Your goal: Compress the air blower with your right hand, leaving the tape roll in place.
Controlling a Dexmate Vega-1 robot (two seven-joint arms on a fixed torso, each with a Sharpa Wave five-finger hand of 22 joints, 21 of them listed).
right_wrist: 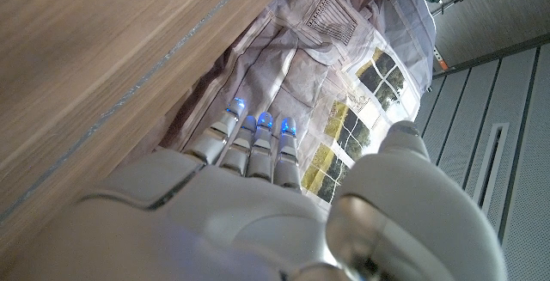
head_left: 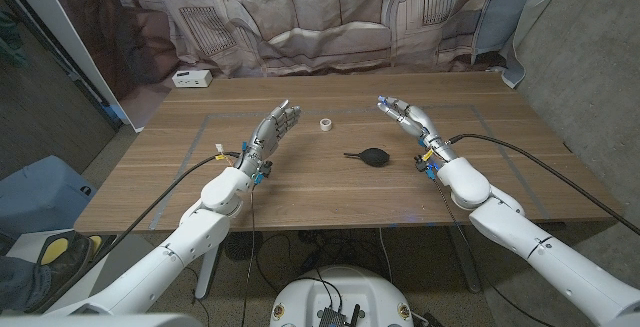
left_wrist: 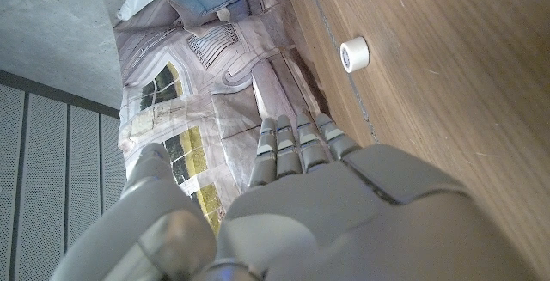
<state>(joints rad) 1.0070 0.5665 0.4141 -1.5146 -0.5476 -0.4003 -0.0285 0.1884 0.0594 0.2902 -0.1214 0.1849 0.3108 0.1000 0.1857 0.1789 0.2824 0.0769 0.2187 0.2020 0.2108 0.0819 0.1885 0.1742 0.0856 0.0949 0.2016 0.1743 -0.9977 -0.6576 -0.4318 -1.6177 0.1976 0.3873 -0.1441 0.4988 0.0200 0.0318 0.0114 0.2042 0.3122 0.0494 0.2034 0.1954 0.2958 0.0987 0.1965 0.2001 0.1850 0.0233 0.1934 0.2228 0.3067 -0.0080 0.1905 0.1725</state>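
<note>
A black air blower [head_left: 372, 154] lies on the wooden table [head_left: 330, 192] near its middle, its thin nozzle pointing to the left. A small white tape roll [head_left: 326, 124] [left_wrist: 353, 54] stands a little behind and left of it. My right hand [head_left: 406, 116] [right_wrist: 258, 204] hovers to the right of the blower, apart from it, fingers straight and spread, holding nothing. My left hand [head_left: 273, 132] [left_wrist: 301, 195] stands on the left of the tape roll, fingers extended, empty too.
A white box [head_left: 191, 78] sits at the table's far left corner. A printed cloth backdrop [head_left: 330, 12] hangs behind the table. Cables run along both arms. Blue tape lines mark the tabletop.
</note>
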